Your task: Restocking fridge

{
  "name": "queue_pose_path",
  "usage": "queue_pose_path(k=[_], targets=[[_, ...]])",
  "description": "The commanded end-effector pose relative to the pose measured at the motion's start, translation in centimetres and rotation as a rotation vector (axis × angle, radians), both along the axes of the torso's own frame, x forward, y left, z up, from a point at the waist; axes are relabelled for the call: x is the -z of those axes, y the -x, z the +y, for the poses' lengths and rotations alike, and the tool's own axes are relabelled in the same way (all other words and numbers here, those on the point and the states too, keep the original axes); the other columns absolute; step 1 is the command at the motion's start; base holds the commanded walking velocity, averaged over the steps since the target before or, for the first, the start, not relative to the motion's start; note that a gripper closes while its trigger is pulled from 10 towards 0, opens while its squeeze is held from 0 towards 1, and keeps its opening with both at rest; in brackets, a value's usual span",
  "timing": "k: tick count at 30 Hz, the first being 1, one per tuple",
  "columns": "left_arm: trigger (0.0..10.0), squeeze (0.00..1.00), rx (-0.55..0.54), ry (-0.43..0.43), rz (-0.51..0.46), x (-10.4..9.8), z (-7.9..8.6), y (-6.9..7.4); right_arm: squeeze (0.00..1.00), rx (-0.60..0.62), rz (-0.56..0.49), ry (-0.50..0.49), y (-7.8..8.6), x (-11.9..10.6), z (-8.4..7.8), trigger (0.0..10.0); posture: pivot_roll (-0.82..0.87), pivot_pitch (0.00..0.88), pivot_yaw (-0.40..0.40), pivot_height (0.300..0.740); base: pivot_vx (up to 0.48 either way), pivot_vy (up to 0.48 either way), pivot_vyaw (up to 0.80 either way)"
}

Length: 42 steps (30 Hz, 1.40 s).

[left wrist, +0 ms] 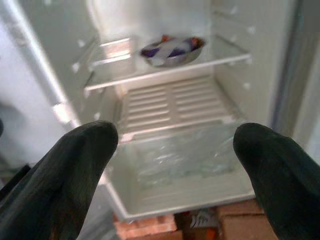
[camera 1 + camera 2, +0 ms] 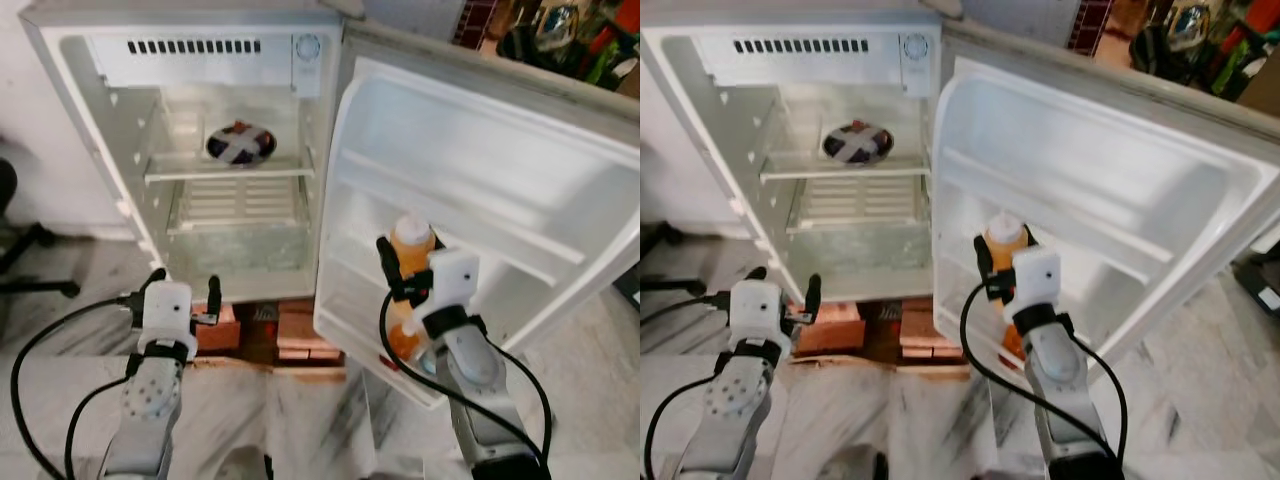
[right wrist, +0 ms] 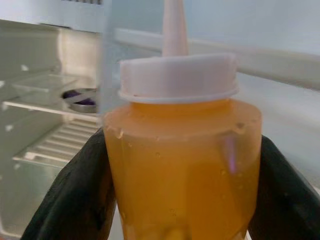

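Observation:
A small white fridge (image 2: 70,120) stands open before me, its door (image 2: 480,190) swung out to the right. My right gripper (image 2: 408,280) is shut on an orange squeeze bottle (image 2: 410,245) with a white nozzle cap (image 3: 177,75), held upright at the lower shelf of the door. Black fingers (image 3: 75,195) press both sides of the bottle. My left gripper (image 2: 183,290) is open and empty, low in front of the fridge's bottom edge. A metal bowl (image 2: 241,143) with purple and white things in it sits on the glass shelf (image 2: 230,172) inside.
Below the glass shelf lie a white slatted cover (image 1: 170,105) and a clear drawer (image 2: 235,245). The fridge rests on bricks (image 2: 290,330) on a marble floor (image 2: 300,420). A black chair base (image 2: 30,260) stands at the left. Cluttered things (image 2: 560,40) lie behind the door.

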State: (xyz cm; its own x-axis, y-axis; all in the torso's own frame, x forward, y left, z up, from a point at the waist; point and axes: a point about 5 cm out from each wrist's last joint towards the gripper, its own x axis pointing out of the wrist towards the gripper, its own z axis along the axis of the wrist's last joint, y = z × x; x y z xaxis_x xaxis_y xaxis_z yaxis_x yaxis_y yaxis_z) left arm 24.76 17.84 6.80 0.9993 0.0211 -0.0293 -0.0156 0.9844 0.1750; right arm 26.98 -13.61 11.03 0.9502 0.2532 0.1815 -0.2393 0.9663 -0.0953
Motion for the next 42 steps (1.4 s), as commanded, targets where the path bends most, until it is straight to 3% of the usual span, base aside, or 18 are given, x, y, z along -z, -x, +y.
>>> queue_pose_path(k=[1, 22, 42], targets=[[10.0, 0.00, 0.011, 0.010, 0.015, 0.26, -0.56, 0.27, 0.00, 0.032, 0.012, 0.010, 0.37, 0.25, -1.12, 10.0, 0.11, 0.106, -0.021, 0.740, 0.000, 0.000, 0.00], [10.0, 0.00, 0.029, 0.014, 0.020, 0.25, -0.60, 0.23, 0.00, 0.031, 0.033, 0.016, 0.80, 0.68, -1.21, 10.0, 0.11, 0.104, -0.017, 0.740, 0.036, 0.304, 0.00], [10.0, 0.00, 0.039, 0.012, 0.033, 0.47, -1.00, 0.07, 0.00, 0.031, 0.034, 0.002, 0.75, 0.61, -1.08, 10.0, 0.10, 0.097, -0.017, 0.740, 0.000, 0.000, 0.00]])
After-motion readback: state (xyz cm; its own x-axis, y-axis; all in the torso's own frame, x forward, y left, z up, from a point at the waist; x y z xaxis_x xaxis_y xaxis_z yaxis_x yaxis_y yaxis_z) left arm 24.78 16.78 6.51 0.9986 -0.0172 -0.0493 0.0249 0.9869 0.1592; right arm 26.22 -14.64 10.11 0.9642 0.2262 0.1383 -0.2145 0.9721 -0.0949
